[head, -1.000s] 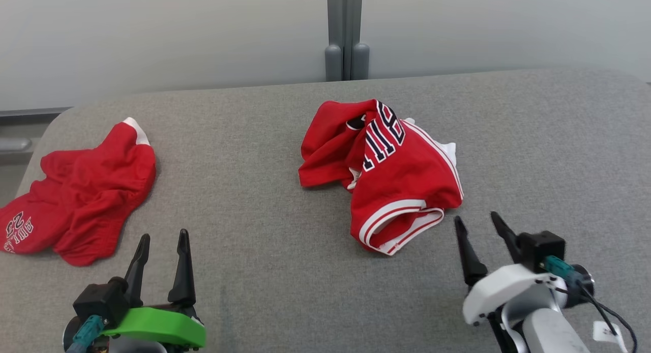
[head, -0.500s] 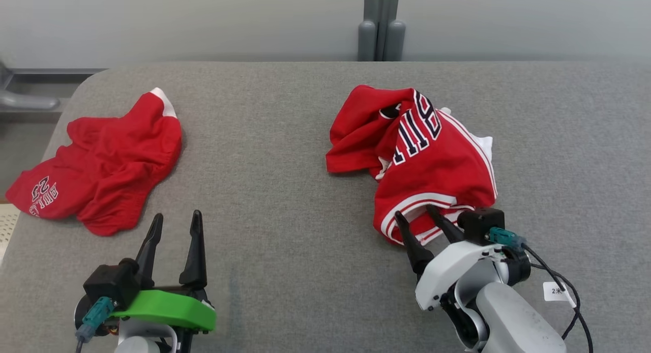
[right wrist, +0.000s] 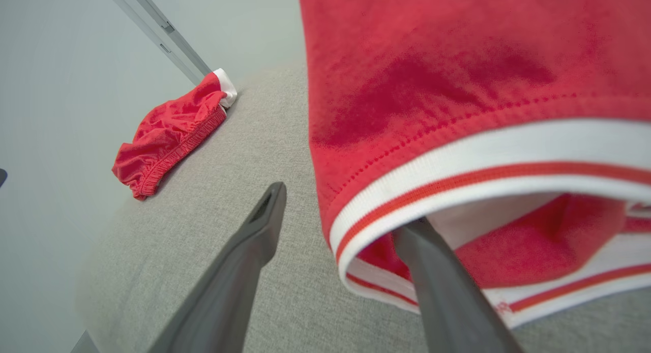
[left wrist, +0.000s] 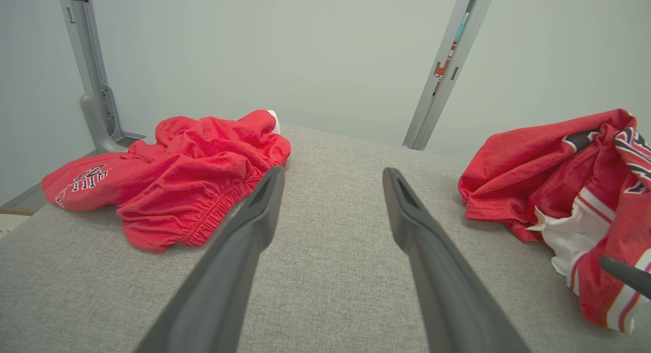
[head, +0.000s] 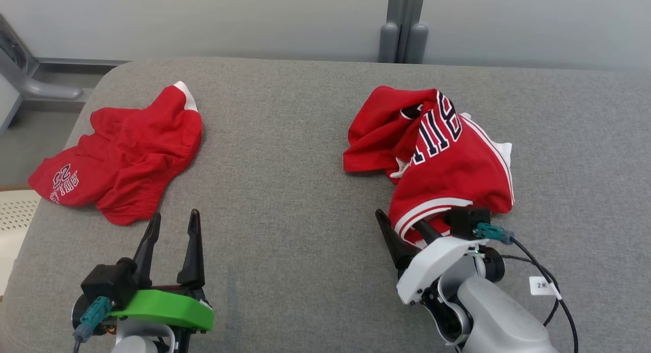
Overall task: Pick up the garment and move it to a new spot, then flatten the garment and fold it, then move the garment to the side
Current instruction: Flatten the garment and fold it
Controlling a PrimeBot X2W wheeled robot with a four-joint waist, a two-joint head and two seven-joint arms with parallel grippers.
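The garment, a crumpled red jersey (head: 447,159) with white-striped trim and dark lettering, lies right of the middle of the grey padded table (head: 285,165). My right gripper (head: 402,223) is open at its near hem. In the right wrist view the right finger (right wrist: 432,271) sits inside the striped hem opening of the jersey (right wrist: 457,63), and the left finger (right wrist: 244,251) stays outside over bare table. My left gripper (head: 174,215) is open and holds nothing at the near left. In the left wrist view it (left wrist: 333,172) points between the two cloth heaps, with the jersey (left wrist: 564,159) to its right.
A second red cloth, shorts (head: 127,154) with white print, lies bunched at the table's far left near the edge, seen also from the left wrist (left wrist: 188,159) and right wrist (right wrist: 168,134). A grey post (head: 402,27) stands behind the table against a pale wall.
The head camera has swung, shifting the whole picture. My right gripper has moved forward and left to the jersey's hem, and one finger has slipped into the opening. The left gripper has stayed put.
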